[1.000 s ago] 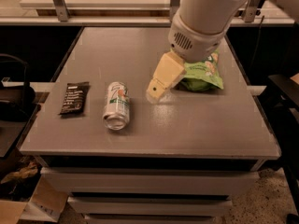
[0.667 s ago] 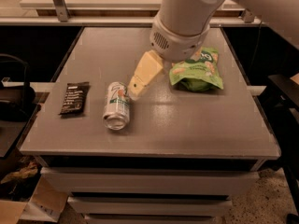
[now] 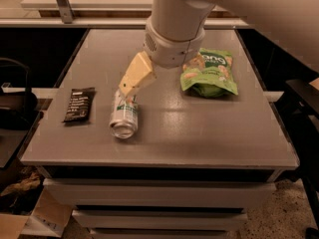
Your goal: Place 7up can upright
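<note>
1. Only the one camera view here. The 7up can (image 3: 124,119) is lying on its side on the desk (image 3: 199,128), a bit left of the middle, with one round silver end pointing at the front edge.
2. The cream-coloured tool (image 3: 128,89) hangs off the big white arm, its tip right at the can's far end. Honestly can't tell if it's touching, or if it's open or closed.
3. A dark bar wrapper (image 3: 79,105) lies flat just left of the can, not touching it. A green snack bag (image 3: 209,72) sits well off to the right, further back.
</note>
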Controlling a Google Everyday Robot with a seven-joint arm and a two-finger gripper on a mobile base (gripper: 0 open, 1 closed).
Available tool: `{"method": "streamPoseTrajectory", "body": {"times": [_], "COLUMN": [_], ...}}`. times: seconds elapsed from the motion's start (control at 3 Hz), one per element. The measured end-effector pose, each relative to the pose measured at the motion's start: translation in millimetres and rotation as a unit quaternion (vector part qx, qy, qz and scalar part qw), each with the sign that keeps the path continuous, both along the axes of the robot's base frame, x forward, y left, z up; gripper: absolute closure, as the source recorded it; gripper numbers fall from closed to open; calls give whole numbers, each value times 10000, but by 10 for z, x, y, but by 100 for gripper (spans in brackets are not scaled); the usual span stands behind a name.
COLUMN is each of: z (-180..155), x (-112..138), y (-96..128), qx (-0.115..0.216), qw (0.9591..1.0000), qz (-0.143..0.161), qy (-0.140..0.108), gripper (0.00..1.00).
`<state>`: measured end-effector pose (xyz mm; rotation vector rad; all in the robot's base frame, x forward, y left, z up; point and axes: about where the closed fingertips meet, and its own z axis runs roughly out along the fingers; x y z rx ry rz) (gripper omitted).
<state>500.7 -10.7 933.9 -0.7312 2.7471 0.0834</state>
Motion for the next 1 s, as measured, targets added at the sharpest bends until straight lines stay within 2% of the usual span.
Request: {"method": "streamPoseTrajectory", "body": {"times": [0.33,0.67,1.0], "z": [-21,-133,-263], "x": [10,47,91], "y": [16,245,509], "qx": [44,38,33], "qw": [9999,9991,9970], "qz": [-162,-417,-757], "qy": [-8,12,138], "gripper": [0,0,0]}}
